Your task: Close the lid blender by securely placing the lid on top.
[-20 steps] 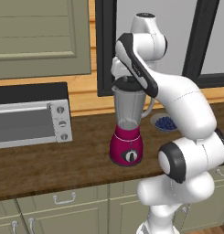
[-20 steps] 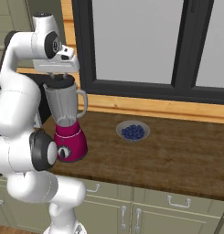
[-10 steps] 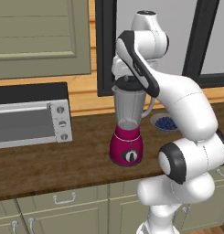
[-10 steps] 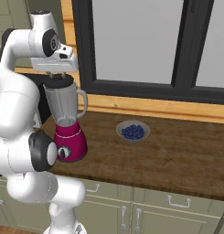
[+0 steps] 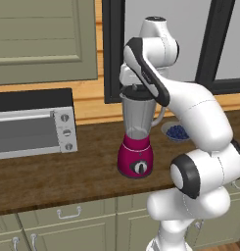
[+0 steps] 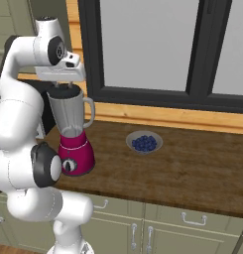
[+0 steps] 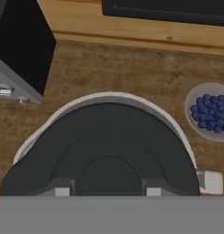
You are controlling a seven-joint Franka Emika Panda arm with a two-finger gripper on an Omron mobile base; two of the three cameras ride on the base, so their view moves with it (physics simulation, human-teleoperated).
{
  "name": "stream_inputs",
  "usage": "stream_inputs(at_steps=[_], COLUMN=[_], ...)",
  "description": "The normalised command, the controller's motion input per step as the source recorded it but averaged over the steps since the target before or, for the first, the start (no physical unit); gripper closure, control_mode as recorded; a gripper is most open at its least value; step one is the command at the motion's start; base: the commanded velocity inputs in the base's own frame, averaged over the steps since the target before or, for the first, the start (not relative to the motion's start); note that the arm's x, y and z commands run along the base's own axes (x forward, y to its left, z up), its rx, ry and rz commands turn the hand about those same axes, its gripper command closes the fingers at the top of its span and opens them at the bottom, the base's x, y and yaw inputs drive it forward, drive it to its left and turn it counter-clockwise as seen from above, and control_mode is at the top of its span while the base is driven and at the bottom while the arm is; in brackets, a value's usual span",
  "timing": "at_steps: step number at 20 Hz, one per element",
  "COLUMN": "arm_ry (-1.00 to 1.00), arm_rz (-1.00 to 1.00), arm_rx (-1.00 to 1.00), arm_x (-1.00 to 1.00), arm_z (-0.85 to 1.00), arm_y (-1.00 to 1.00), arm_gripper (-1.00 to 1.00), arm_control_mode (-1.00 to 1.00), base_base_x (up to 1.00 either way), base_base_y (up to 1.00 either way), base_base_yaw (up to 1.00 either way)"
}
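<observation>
From the left base view, my jaws sit right over the blender on the bench, beside the toaster oven. The right base view shows the jar handle and the bowl of blueberries nearby. In the hand view, my jaws hold the lid, set wide apart, covering the jar's rim.

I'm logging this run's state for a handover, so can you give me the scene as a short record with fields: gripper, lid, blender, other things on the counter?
gripper: shut on the lid, directly above the blender jar
lid: dark, round, at the jar's rim; whether it is fully seated I cannot tell
blender: upright on the wooden counter, magenta base
bowl of blueberries: beside the blender, apart from it
toaster oven: on the blender's other side
</observation>
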Motion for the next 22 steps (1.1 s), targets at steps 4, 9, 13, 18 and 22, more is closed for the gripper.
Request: stream_inputs(at_steps=[4, 9, 13, 18, 22], arm_ry=[0.00, -0.01, -0.10, -0.19, -0.14], arm_rz=[0.00, 0.00, 0.00, 0.00, 0.00], arm_rx=[0.00, 0.00, 0.00, 0.00, 0.00], arm_x=[0.07, 0.13, 0.09, 0.05, 0.02], arm_z=[-0.18, -0.09, -0.04, -0.05, -0.25], arm_y=[0.00, 0.00, 0.00, 0.00, 0.00], arm_gripper=[1.00, 1.00, 1.00, 1.00, 1.00], arm_control_mode=[-1.00, -1.00, -1.00, -1.00, -1.00], base_base_x=[0.00, 0.00, 0.00, 0.00, 0.00], base_base_y=[0.00, 0.00, 0.00, 0.00, 0.00], base_base_yaw=[0.00, 0.00, 0.00, 0.00, 0.00])
